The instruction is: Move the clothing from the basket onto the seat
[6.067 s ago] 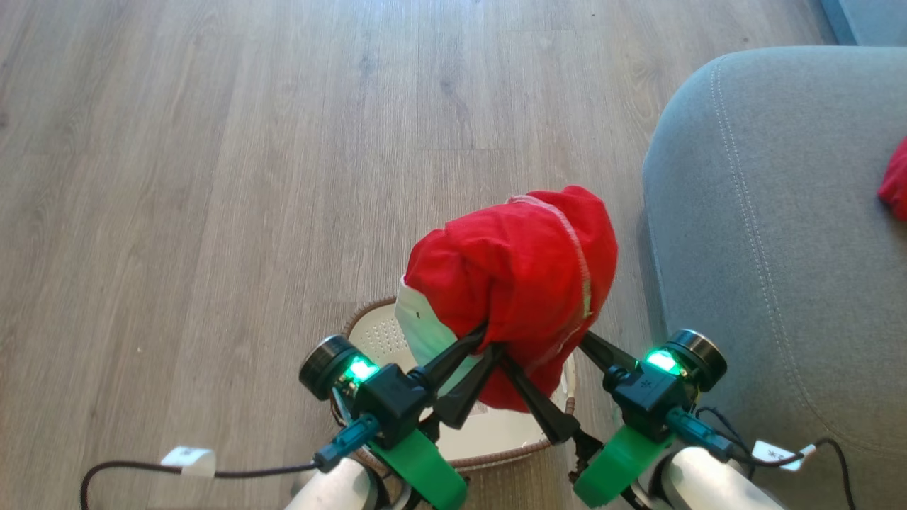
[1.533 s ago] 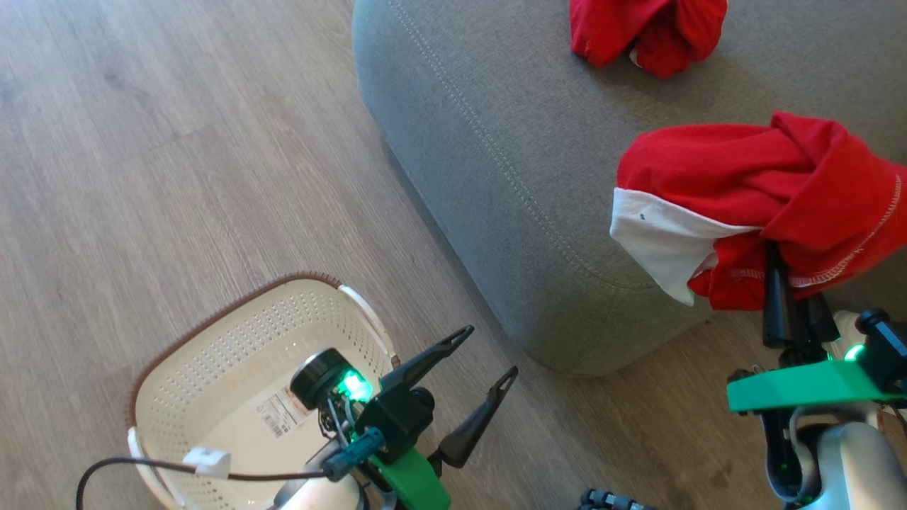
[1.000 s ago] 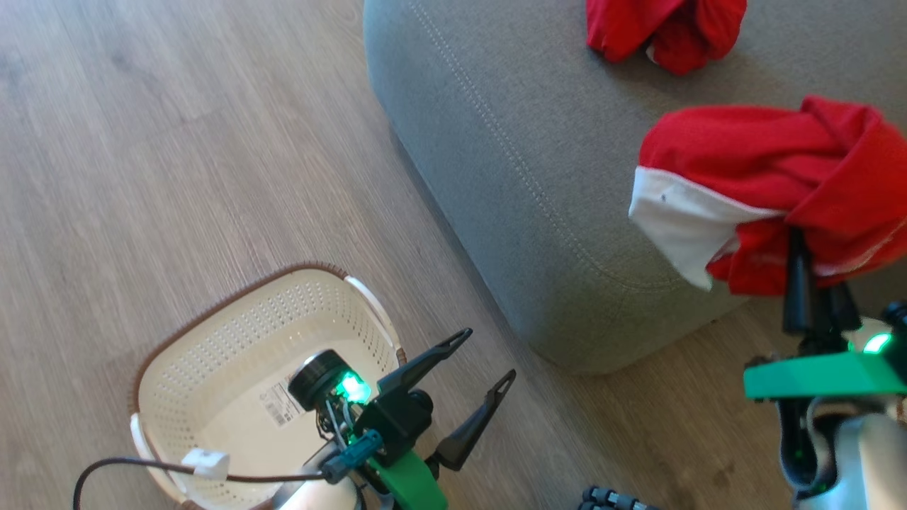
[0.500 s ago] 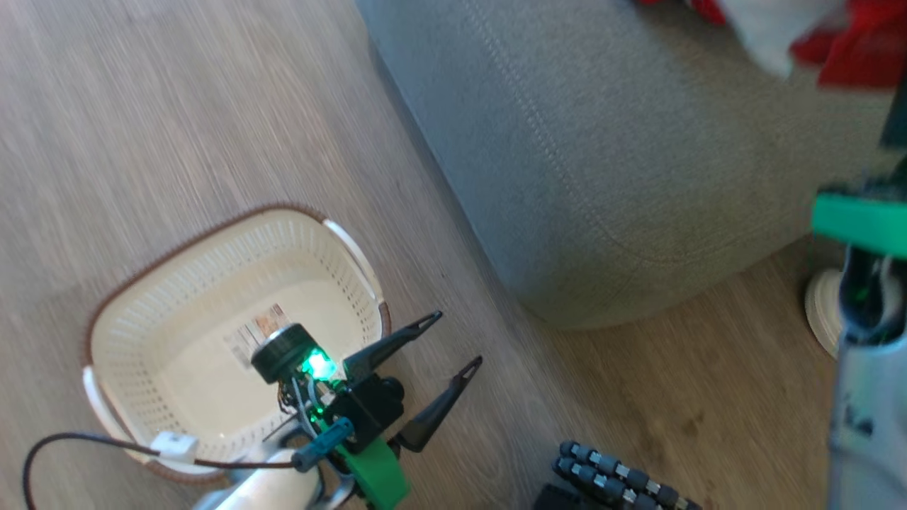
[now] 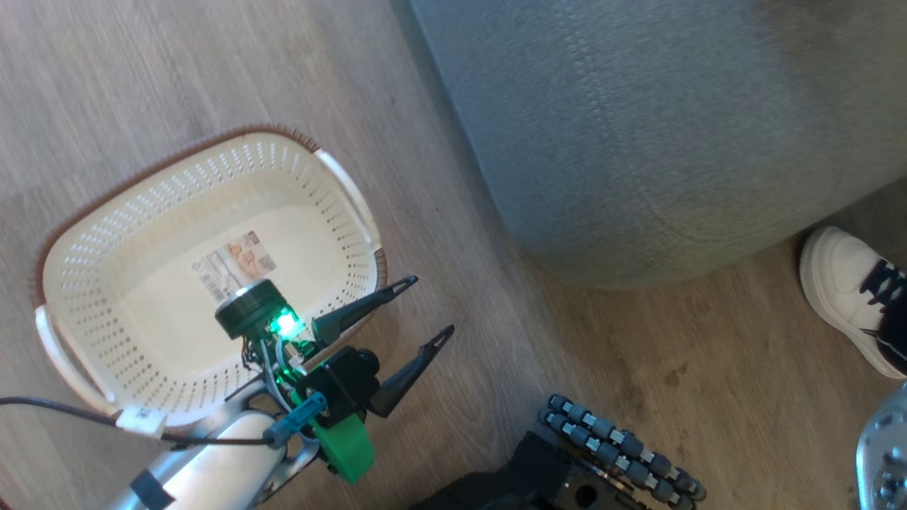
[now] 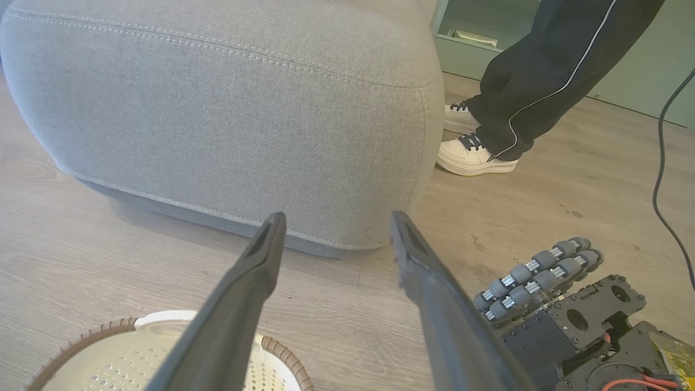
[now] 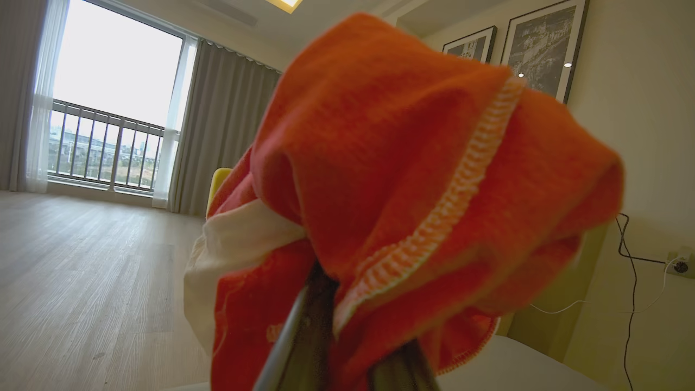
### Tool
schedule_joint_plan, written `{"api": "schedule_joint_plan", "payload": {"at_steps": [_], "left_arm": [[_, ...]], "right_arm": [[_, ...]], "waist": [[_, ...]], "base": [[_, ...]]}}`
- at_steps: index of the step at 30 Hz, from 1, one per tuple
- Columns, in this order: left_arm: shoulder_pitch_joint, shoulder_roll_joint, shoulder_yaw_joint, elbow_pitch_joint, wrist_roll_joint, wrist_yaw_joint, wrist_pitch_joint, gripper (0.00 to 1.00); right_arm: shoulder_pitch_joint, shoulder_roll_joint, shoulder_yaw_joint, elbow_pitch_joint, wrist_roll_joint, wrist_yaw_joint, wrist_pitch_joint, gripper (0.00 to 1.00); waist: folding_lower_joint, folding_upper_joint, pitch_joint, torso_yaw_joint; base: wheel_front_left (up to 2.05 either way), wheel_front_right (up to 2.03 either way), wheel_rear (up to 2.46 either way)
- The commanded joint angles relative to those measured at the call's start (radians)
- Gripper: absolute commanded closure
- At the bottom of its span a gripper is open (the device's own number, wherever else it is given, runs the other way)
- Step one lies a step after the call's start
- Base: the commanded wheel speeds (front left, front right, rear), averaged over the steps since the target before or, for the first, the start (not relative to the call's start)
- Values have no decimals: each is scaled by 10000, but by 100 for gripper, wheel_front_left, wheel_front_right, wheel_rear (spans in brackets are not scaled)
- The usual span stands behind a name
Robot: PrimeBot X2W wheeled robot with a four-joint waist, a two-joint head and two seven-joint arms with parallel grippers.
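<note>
Left gripper (image 5: pixel 433 304): fingers spread wide, gripping nothing, poised over the rim of the basket, tips pointing toward the seat.
Right gripper (image 7: pixel 347 347): pinched tight on a red garment (image 7: pixel 412 163), which is held aloft and bunched over the fingers.
Basket (image 5: pixel 340 191): on the wooden floor (image 5: pixel 142 71), label sticker (image 5: pixel 234 263) showing on its bottom.
Seat (image 5: pixel 638 127): just beyond the basket, not touching it.
White shoe (image 5: pixel 843 297): a person's, on the floor by the seat's corner.
</note>
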Motion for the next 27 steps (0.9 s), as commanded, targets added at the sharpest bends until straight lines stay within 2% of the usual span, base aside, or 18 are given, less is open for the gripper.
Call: {"api": "schedule_joint_plan", "payload": {"at_steps": [1,8,12,21,27], "left_arm": [[-152,163,191,-350,-15,-12,-49,0],[-332,364,308,-444,-50,-12,-49,0],[-436,402,291,-515,-47,-12,-49,0],[-499,318,393,-553,-5,-12,-49,0],[-544,270,476,-541,10,-12,-49,0]], "right_arm": [[-245,-183,-118,-84,81,-2,-61,100],[-1511,-407,-731,1981,63,-2,-61,100],[-1974,-577,-745,3307,-394,-2,-61,100],[-2523,-358,-1609,6290,-975,-2,-61,100],[-2876,-480,-1980,8255,-1468,-2,-55,100]], "waist": [[-1,0,257,203],[-1,0,787,589],[-1,0,1016,826],[-1,0,1265,1140],[-1,0,1410,1215]], "base": [[0,0,0],[0,0,0],[0,0,0],[0,0,0],[0,0,0]]}}
